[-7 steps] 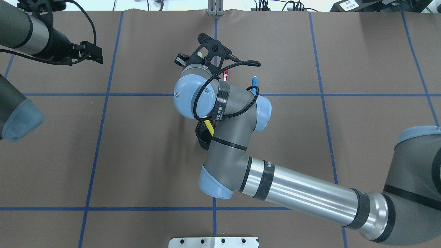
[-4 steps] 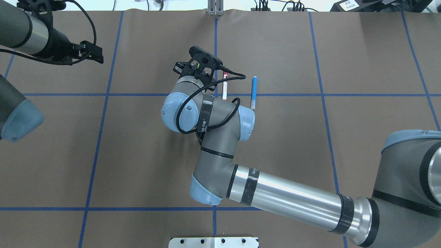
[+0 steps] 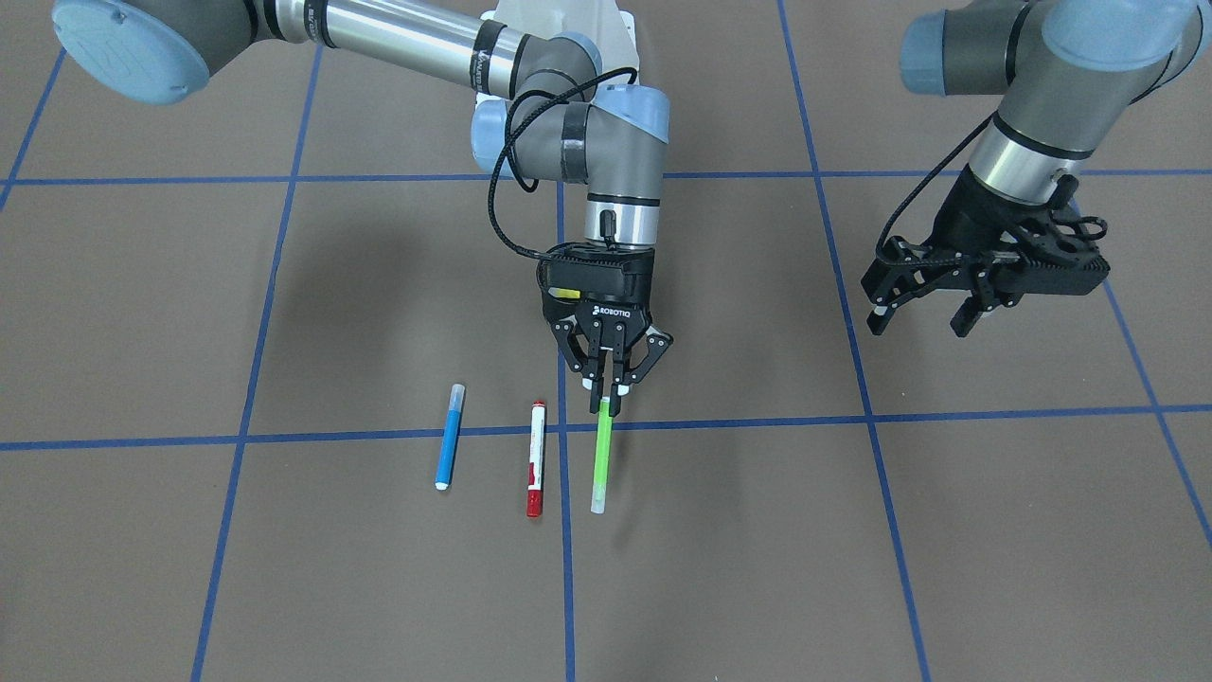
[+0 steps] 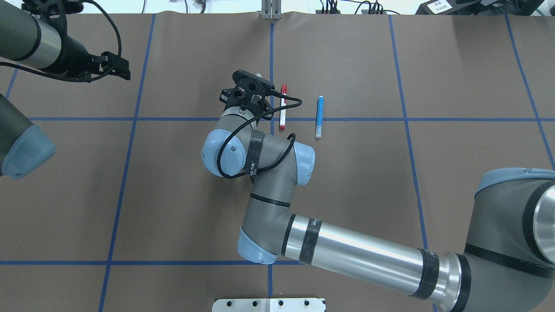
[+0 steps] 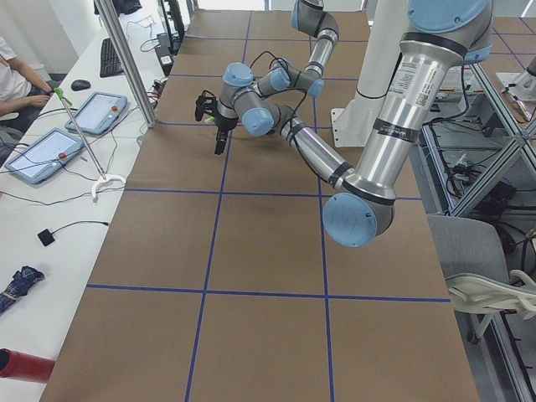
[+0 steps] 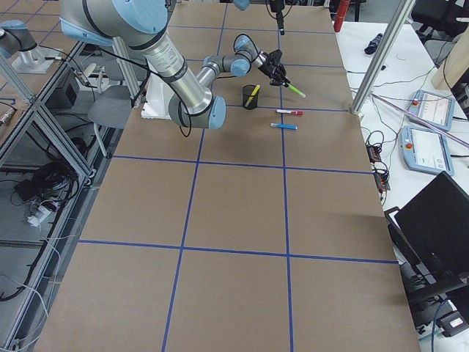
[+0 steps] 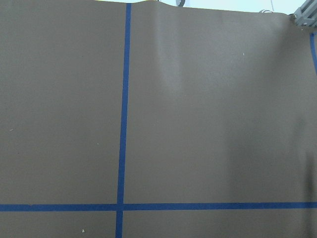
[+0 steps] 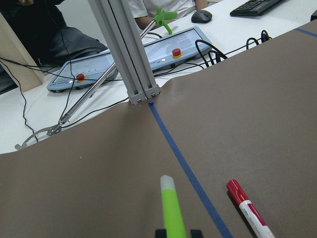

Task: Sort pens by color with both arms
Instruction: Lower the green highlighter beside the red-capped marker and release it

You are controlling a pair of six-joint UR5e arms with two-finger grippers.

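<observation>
The light green pen [image 3: 601, 455] is clamped by one end in the narrowed fingers of the right gripper [image 3: 611, 390] — its barrel is pointed out ahead of the hand. Just off that hand's right side the red-ended pen [image 3: 536, 459] is laid flat, the blue pen [image 3: 450, 436] beyond it. Behind the hand, the yellow pen [image 6: 253, 89] is stood in a black mesh cup [image 6: 250, 100]. The left gripper [image 3: 918, 324] is held wide and empty — well apart.
</observation>
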